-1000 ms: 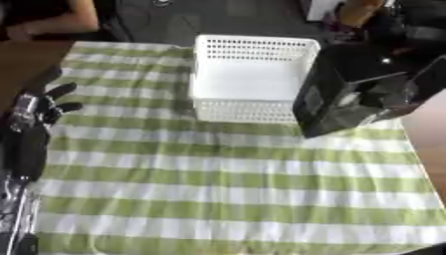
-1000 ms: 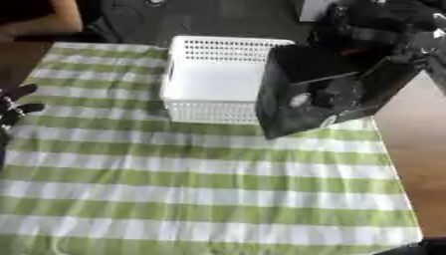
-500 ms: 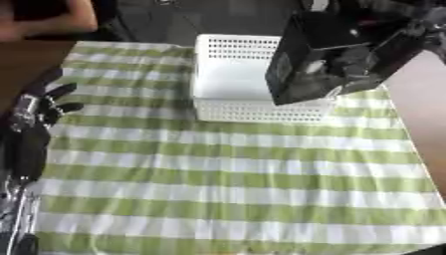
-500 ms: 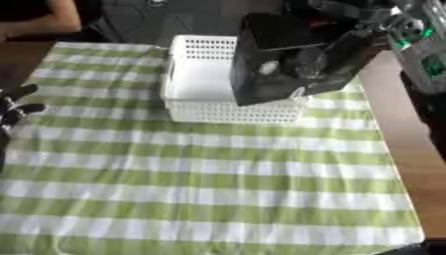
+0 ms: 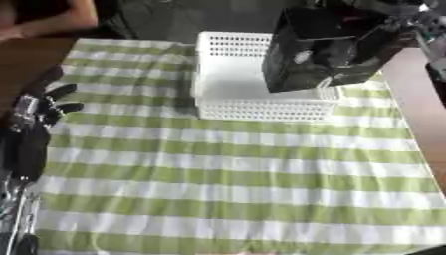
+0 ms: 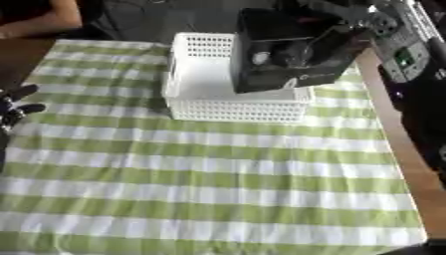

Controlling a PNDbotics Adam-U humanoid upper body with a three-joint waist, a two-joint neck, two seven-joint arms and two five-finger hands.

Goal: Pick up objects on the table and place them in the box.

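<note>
Both head views look down, sharing basket [image 5: 228, 84] and tablecloth [image 5: 235, 174]

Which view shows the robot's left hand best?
The left eye view: the left hand shows whole at the left edge, resting open on the cloth with its forearm below. The right eye view cuts it at the frame edge, showing only a few fingers.

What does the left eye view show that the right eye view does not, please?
Only the left eye view shows the left hand whole, with its forearm along the left edge. Only the right eye view shows the grey device on the right arm. Both show the right hand holding the black box over the white basket on the green striped tablecloth.
</note>
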